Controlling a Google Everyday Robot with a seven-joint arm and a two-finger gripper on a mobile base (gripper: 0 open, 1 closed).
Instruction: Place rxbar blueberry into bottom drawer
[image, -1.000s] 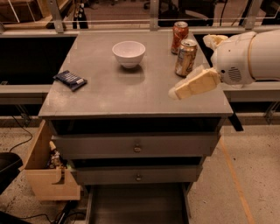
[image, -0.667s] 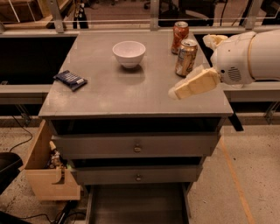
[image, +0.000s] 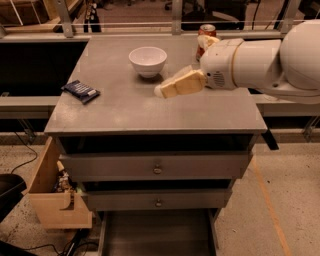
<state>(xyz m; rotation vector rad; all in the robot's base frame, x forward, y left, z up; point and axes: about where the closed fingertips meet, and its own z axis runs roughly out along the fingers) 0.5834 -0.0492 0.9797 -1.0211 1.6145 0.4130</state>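
The rxbar blueberry (image: 80, 90), a flat dark blue bar with white lettering, lies near the left edge of the grey cabinet top (image: 120, 110). My gripper (image: 165, 90) hangs over the middle of the top, right of the bar and just below-right of a white bowl. It holds nothing that I can see. The bottom drawer (image: 156, 234), a wide dark grey tray, stands pulled out at the foot of the cabinet, below the two knob-fronted drawers.
A white bowl (image: 147, 60) stands at the back centre of the top. A red can (image: 206, 33) shows behind my arm. A light wooden box (image: 50, 197) hangs at the cabinet's left side. Railings and desks lie behind.
My arm has swung left across the top, from the right edge to the middle near the bowl. It now hides one of the two cans. The bar has not moved.
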